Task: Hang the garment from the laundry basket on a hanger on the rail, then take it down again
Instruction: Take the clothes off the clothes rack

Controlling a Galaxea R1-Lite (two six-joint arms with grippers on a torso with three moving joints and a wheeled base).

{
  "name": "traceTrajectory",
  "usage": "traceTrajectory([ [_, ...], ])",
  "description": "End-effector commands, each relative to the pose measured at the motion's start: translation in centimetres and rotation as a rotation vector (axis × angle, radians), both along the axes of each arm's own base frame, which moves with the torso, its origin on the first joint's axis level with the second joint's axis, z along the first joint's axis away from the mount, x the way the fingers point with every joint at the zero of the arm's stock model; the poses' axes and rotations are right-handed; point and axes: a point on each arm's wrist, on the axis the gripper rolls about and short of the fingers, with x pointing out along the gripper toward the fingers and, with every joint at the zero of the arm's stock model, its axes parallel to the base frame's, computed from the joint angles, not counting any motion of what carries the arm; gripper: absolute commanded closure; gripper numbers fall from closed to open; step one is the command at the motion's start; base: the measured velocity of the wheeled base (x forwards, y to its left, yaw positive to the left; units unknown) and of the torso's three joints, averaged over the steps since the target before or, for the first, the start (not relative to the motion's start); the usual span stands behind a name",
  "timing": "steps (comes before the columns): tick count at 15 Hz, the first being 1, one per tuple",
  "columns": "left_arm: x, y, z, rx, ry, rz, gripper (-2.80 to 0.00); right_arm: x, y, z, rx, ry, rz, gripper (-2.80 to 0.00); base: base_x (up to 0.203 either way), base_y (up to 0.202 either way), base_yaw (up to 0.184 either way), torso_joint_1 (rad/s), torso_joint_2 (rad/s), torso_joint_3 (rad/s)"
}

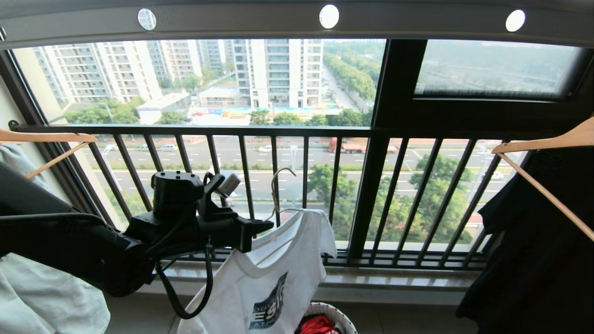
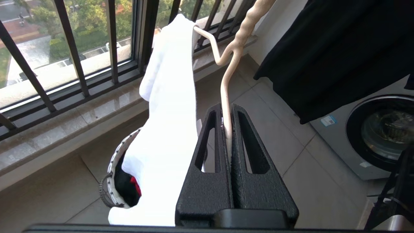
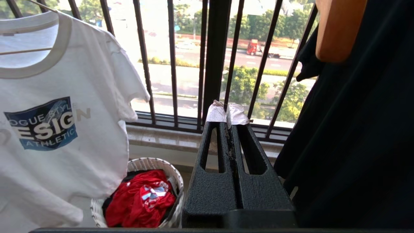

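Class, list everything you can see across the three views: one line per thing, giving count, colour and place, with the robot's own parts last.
T-shirt: one, white with blue print, on the hanger.
Hanger: one, cream wire, well below the rail.
Rail: one, pale grey, overhead.
Laundry basket: one, white woven, on the floor by the window.
Red garment: one, in the basket.
Wooden hangers: two, light wood, far left and far right.
Black garment: one, on the right wooden hanger.
Window railing: one, black.
Washing machine: one, grey, right side.
Left gripper: shut on the hanger.
Right gripper: shut, empty.
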Motion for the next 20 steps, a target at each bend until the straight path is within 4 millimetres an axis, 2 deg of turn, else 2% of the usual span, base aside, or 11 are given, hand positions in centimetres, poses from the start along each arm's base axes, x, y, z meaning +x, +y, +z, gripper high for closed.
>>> traceTrajectory([
  [1,0.5,-1.0,-0.7,-0.04,0.005,0.001,0.0,0.9,0.0,2.6,-0.001,0.085,0.018,0.0,0.0,0.0,0.0,0.0,0.0,0.0],
  [4,0.5,-2.4,-1.3,-0.025,-0.016,0.063,0.0,4.0,0.2,6.9,0.005,0.19,0.083,0.0,0.0,0.0,0.0,0.0,0.0,0.0],
  [6,0.3,-2.5,-1.1,-0.029,-0.02,0.059,0.0,6.5,0.4,10.6,0.01,0.206,0.134,0.0,0.0,0.0,0.0,0.0,0.0,0.0],
  [9,0.5,-2.6,-0.6,-0.036,-0.035,0.062,0.0,10.6,0.7,14.6,0.013,0.231,0.194,0.0,0.0,0.0,0.0,0.0,0.0,0.0],
  [10,0.5,-2.6,-0.6,-0.038,-0.034,0.063,0.0,11.2,0.9,15.9,0.011,0.215,0.208,0.0,0.0,0.0,0.0,0.0,0.0,0.0],
  [12,0.5,-2.6,-0.6,-0.038,-0.033,0.063,0.0,10.9,1.3,17.9,0.004,0.214,0.267,0.0,0.0,0.0,0.0,0.0,0.0,0.0],
  [13,0.5,-2.6,-0.6,-0.038,-0.034,0.063,0.0,10.8,1.6,18.6,0.0,0.229,0.304,0.0,0.0,0.0,0.0,0.0,0.0,0.0],
  [14,0.5,-2.6,-0.6,-0.038,-0.034,0.063,0.0,11.5,2.0,19.0,-0.005,0.254,0.337,0.0,0.0,0.0,0.0,0.0,0.0,0.0],
  [17,0.5,-2.7,-0.6,-0.038,-0.035,0.063,0.0,15.5,3.8,18.9,-0.024,0.333,0.36,0.0,0.0,0.0,0.0,0.0,0.0,0.0],
  [20,0.5,-2.6,-0.5,-0.037,-0.038,0.07,0.0,19.8,9.0,17.5,-0.077,0.364,0.305,0.0,0.0,0.0,0.0,0.0,0.0,0.0],
])
